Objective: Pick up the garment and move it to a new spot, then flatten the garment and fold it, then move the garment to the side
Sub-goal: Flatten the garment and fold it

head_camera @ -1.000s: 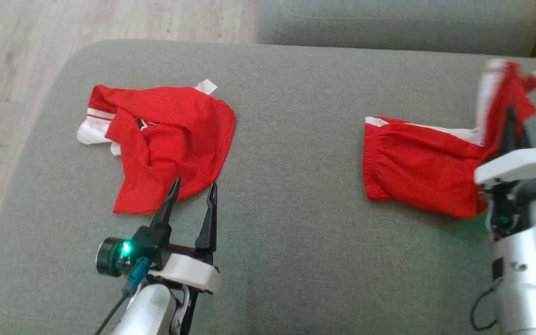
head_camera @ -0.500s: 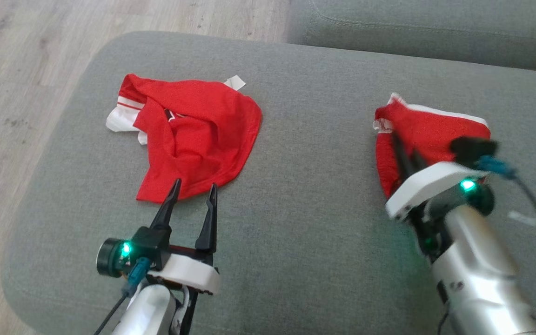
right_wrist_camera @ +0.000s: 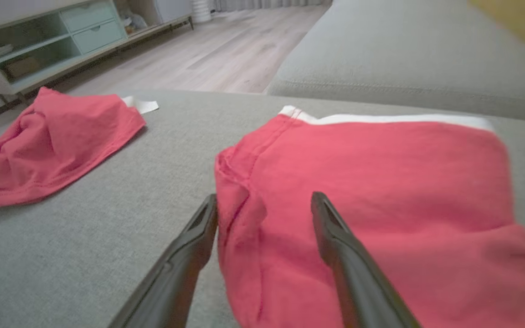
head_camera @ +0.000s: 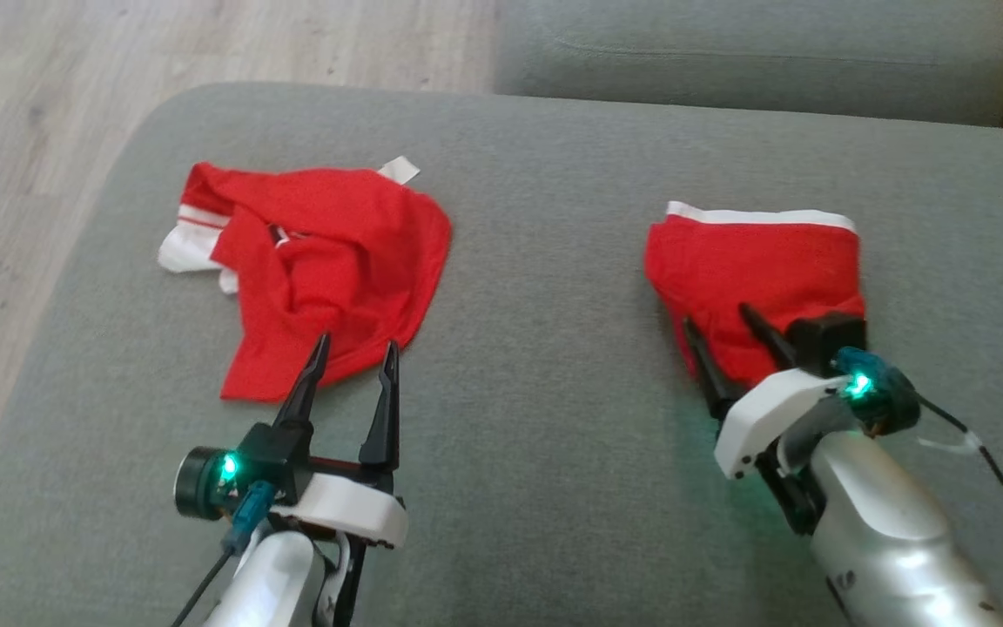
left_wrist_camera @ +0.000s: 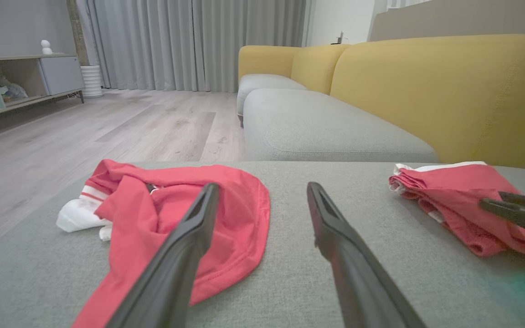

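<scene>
On the grey sofa cushion (head_camera: 554,218), the folded red garment (head_camera: 754,261) lies beneath the right hand (head_camera: 717,317), spread wide and empty, so folding looks finished and moving it aside calls for pinching an edge; the left hand (head_camera: 358,343) hovers open, empty.

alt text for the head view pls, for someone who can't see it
On a grey cushion lie a crumpled red garment at left and a folded red garment with a white edge at right. The left gripper is open at the crumpled one's near hem, the right gripper open over the folded one's near edge.
</scene>
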Controlling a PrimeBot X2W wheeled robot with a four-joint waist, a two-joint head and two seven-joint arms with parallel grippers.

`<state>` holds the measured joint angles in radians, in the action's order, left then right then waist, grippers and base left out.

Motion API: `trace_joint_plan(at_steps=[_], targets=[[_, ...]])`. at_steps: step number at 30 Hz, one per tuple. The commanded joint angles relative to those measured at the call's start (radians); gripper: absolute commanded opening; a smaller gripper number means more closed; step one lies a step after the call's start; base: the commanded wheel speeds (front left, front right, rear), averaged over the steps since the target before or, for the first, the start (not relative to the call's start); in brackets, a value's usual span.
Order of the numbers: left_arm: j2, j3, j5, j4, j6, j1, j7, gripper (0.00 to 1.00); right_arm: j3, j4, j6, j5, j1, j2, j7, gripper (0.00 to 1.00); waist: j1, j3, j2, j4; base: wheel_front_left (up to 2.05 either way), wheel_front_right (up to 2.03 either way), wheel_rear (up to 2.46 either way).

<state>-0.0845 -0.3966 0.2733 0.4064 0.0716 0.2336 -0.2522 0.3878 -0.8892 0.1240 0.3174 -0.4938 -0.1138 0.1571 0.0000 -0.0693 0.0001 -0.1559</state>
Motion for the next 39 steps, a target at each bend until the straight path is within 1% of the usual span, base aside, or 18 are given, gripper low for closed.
trace_joint_plan(at_steps=[1, 5, 7, 9, 10, 13, 15, 16, 17, 18, 21, 23, 27, 28, 29, 33, 39], targets=[[-0.009, 0.038, 0.008, -0.039, 0.004, 0.019, -0.010, 1.00, -0.012, 0.023, 0.007, -0.021, -0.019, -0.002, 0.043, 1.00, 0.0000, 0.011, -0.0001, 0.026, 0.00, 0.00, 0.00], [-0.009, 0.042, 0.008, -0.053, 0.001, 0.019, -0.010, 1.00, -0.128, 0.055, 0.007, -0.043, -0.004, -0.008, 0.088, 1.00, 0.0000, 0.022, -0.0001, 0.060, 0.00, 0.00, 0.00], [-0.009, 0.045, 0.008, -0.061, 0.000, 0.018, -0.010, 1.00, -0.208, 0.096, 0.007, -0.071, 0.016, -0.010, 0.098, 1.00, 0.0000, 0.027, -0.0001, 0.077, 0.00, 0.00, 0.00], [-0.007, 0.046, 0.007, -0.069, -0.001, 0.017, -0.010, 1.00, -0.300, 0.165, 0.007, -0.110, 0.049, -0.006, 0.103, 1.00, 0.0000, 0.031, -0.0001, 0.092, 0.00, 0.00, 0.00], [-0.007, 0.046, 0.007, -0.069, -0.001, 0.017, -0.010, 1.00, -0.300, 0.165, 0.007, -0.110, 0.049, -0.006, 0.103, 1.00, 0.0000, 0.031, -0.0001, 0.092, 0.00, 0.00, 0.00], [-0.002, 0.056, 0.018, -0.076, -0.002, 0.012, -0.010, 1.00, -0.422, 0.342, 0.007, -0.194, 0.133, 0.019, 0.104, 1.00, 0.0000, 0.032, -0.0001, 0.115, 0.00, 0.00, 0.00], [-0.003, 0.059, 0.016, -0.076, -0.001, 0.008, -0.010, 1.00, -0.475, 0.458, 0.007, -0.244, 0.201, 0.040, 0.104, 1.00, 0.0000, 0.029, -0.0001, 0.130, 0.00, 0.00, 0.00], [-0.003, 0.061, 0.015, -0.075, -0.001, 0.006, -0.010, 1.00, -0.492, 0.508, 0.007, -0.261, 0.234, 0.049, 0.104, 1.00, 0.0000, 0.027, -0.0001, 0.136, 0.00, 0.00, 0.00], [-0.002, 0.065, 0.013, -0.076, -0.002, 0.003, -0.010, 1.00, -0.510, 0.592, 0.007, -0.285, 0.295, 0.059, 0.104, 1.00, 0.0000, 0.022, -0.0001, 0.146, 0.00, 0.00, 0.00], [-0.002, 0.068, 0.012, -0.077, -0.003, 0.001, -0.010, 1.00, -0.515, 0.622, 0.007, -0.288, 0.321, 0.061, 0.104, 1.00, 0.0000, 0.018, -0.0001, 0.149, 0.00, 0.00, 0.00], [0.002, 0.072, 0.009, -0.077, -0.007, -0.003, -0.010, 1.00, -0.499, 0.663, 0.007, -0.237, 0.369, 0.063, 0.104, 1.00, 0.0000, 0.002, -0.0001, 0.155, 0.00, 0.00, 0.00], [0.005, 0.070, 0.005, -0.076, -0.012, 0.001, -0.010, 1.00, -0.494, 0.677, 0.007, -0.223, 0.378, 0.063, 0.104, 1.00, 0.0000, -0.012, -0.0001, 0.151, 0.00, 0.00, 0.00], [0.009, 0.065, -0.006, -0.080, -0.021, 0.027, -0.010, 1.00, -0.504, 0.700, 0.007, -0.222, 0.343, 0.063, 0.105, 1.00, 0.0000, -0.060, -0.0001, 0.127, 0.00, 0.00, 0.00], [0.010, 0.065, -0.008, -0.081, -0.023, 0.035, -0.010, 1.00, -0.505, 0.697, 0.007, -0.229, 0.328, 0.063, 0.105, 0.44, 0.0000, -0.076, -0.0001, 0.118, 0.00, 0.00, 0.00], [0.011, 0.065, -0.010, -0.081, -0.024, 0.042, -0.010, 1.00, -0.503, 0.695, 0.007, -0.243, 0.309, 0.063, 0.105, 0.00, 0.0000, -0.089, -0.0001, 0.110, 0.00, 0.00, 0.00], [0.015, 0.062, -0.017, -0.082, -0.030, 0.067, -0.010, 1.00, -0.495, 0.627, 0.007, -0.297, 0.208, 0.063, 0.089, 0.00, 0.0000, -0.148, -0.0001, 0.074, 0.00, 0.00, 0.00], [0.022, 0.054, -0.019, -0.077, -0.039, 0.097, -0.010, 1.00, -0.492, 0.406, 0.007, -0.358, 0.032, 0.063, 0.034, 0.00, 0.0000, -0.213, -0.0001, 0.020, 0.00, 0.00, 0.00]])
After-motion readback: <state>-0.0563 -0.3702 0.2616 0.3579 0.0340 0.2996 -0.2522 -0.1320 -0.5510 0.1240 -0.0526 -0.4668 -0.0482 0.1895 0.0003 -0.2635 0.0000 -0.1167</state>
